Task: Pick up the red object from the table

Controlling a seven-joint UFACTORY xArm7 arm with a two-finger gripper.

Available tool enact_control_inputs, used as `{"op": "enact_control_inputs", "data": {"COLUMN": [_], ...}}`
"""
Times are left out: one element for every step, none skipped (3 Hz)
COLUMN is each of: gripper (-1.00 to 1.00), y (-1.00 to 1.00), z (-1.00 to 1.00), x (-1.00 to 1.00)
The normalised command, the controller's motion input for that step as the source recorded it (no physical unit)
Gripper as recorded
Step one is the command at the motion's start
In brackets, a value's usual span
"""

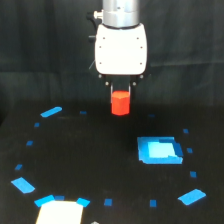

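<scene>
So right up front, at the near edge of the table (90, 150), there's a pale whitish patch (59, 212) with blue tape on its top corners, partly cut off by the bottom of the frame. Can't tell what it actually is.

Going from the exterior view's left: a blue tape piece (22, 185) sits near the near-left corner, with a few tiny blue marks running up the left side. Further back on the left there's a slanted blue strip (51, 111) toward the far edge.

In the middle, the gripper (120, 90) hangs down from a white head (121, 49) with a silver cylinder on top. Its two short dark fingers are clamped on the red block (120, 103), one on each side of the top part. The block looks upright and sits over the far-middle part of the table; honestly can't tell whether its bottom is touching the surface or just off it, the picture's too blurry there.

Right of center there's the big bright blue square (159, 150), well apart from the block and nearer the camera. Then more small blue dots along the right side, and a blue diamond-ish tape piece (192, 196) near the near-right corner.

Behind everything is a black curtain (45, 50).
</scene>
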Motion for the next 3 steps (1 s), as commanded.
{"op": "enact_control_inputs", "data": {"gripper": [-1.00, -1.00, -1.00], "y": [0.06, 0.16, 0.52], "z": [-0.76, -0.37, 0.76], "x": [-0.40, -0.44, 0.53]}}
